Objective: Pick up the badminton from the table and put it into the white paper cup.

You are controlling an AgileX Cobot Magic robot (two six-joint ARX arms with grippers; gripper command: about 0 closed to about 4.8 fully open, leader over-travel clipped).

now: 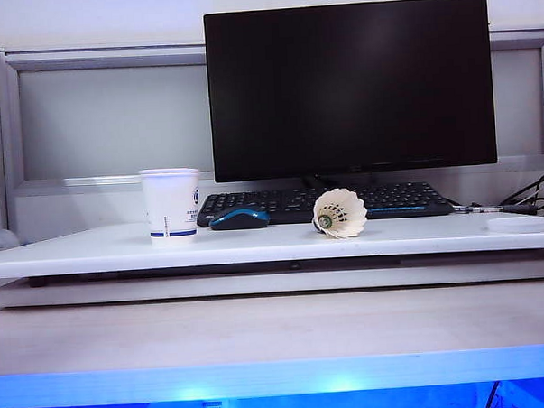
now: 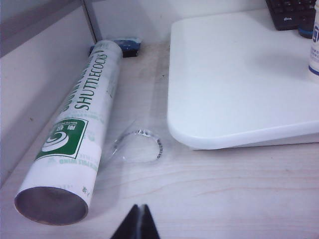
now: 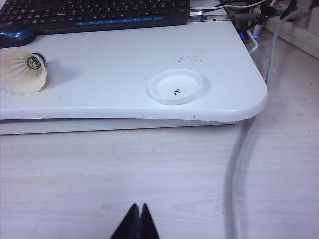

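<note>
Badminton (image 1: 339,213) lies on its side on the white tabletop (image 1: 256,243), before the keyboard (image 1: 326,202) and right of the white paper cup (image 1: 171,205). Left tool (image 2: 139,223) and right tool (image 3: 138,221), both pressed together, hover over the pale wooden surface (image 3: 124,174).

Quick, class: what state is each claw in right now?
Left claw: closed, holding nothing, above the wooden surface.
Right claw: closed, holding nothing, above the same wood.
</note>
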